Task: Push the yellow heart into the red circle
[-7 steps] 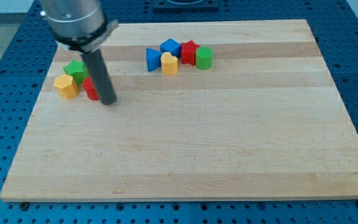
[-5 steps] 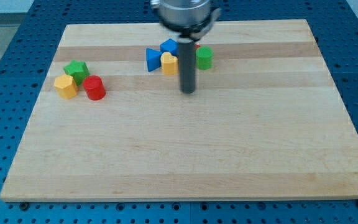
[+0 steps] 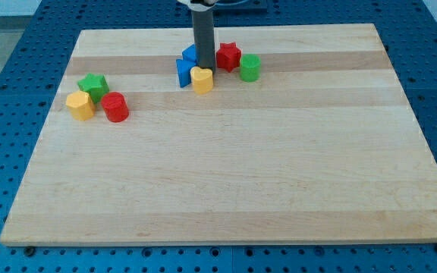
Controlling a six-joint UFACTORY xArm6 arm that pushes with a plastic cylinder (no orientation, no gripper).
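The yellow heart (image 3: 202,80) lies at the top middle of the wooden board (image 3: 226,189). My tip (image 3: 204,70) stands right behind it, at its upper edge, touching or nearly touching it. The red circle (image 3: 115,107) lies far off at the view's left, next to a green star (image 3: 94,84) and a yellow hexagon (image 3: 80,105). The rod partly hides a blue block (image 3: 190,54) behind it.
A blue triangle (image 3: 183,72) touches the yellow heart's left side. A red star (image 3: 228,56) and a green cylinder (image 3: 250,67) lie just right of the rod. The board's top edge is close behind this group.
My tip has gone from beside the red circle at the left, across to below the top group, then up behind the yellow heart. The heart has shifted slightly down and left.
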